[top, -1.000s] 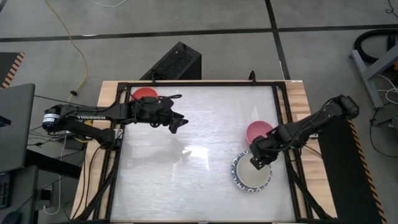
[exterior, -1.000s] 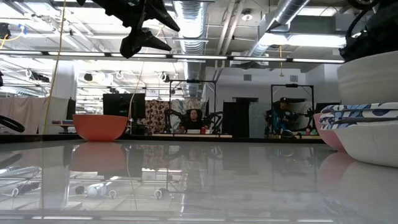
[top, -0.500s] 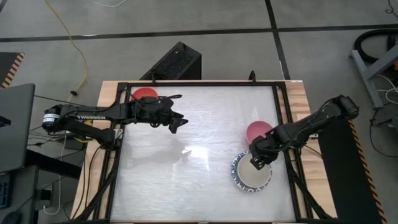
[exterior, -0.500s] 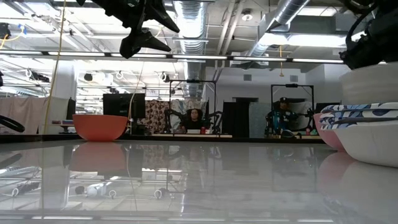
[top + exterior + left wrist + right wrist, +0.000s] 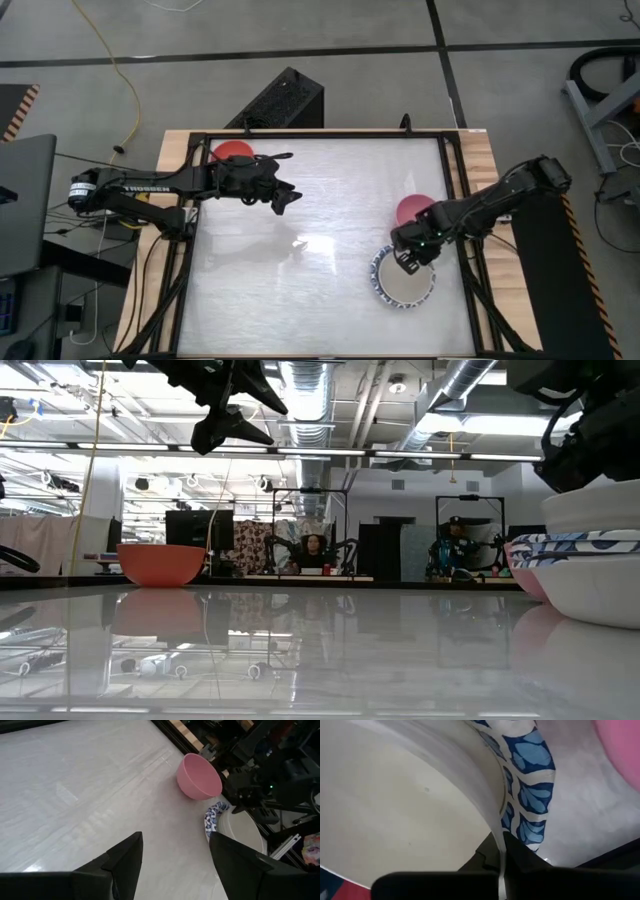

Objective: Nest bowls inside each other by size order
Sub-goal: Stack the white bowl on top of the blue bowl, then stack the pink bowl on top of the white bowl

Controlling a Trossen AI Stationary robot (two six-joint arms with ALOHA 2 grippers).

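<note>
A plain cream bowl [image 5: 408,285] sits low inside a white bowl with a blue patterned rim [image 5: 380,270] at the near right. My right gripper [image 5: 403,262] is shut on the cream bowl. In the low view the cream bowl [image 5: 600,510] rises above the patterned rim [image 5: 575,545]. A pink bowl [image 5: 412,208] rests on its base just beyond the stack. At the far left corner a red bowl [image 5: 233,152] stands on its base. My left gripper [image 5: 283,200] hangs open above the table near the red bowl, holding nothing. My right gripper pinches the cream bowl's rim [image 5: 496,827] on its far right side, one finger inside the bowl and one outside. The fingers come steeply from above, slanting in from the right. The bowl's lower part is inside the patterned bowl; whether it rests there I cannot tell.
A dark frame [image 5: 455,200] borders the glossy white table top. Bare table [image 5: 320,260] lies between the two arms. In the left wrist view the pink bowl [image 5: 200,776] and the stack [image 5: 235,825] show far off. People sit in the room behind.
My right gripper has gone down and a little toward the table's left with the cream bowl. The bowl has sunk lower into the blue-rimmed bowl.
</note>
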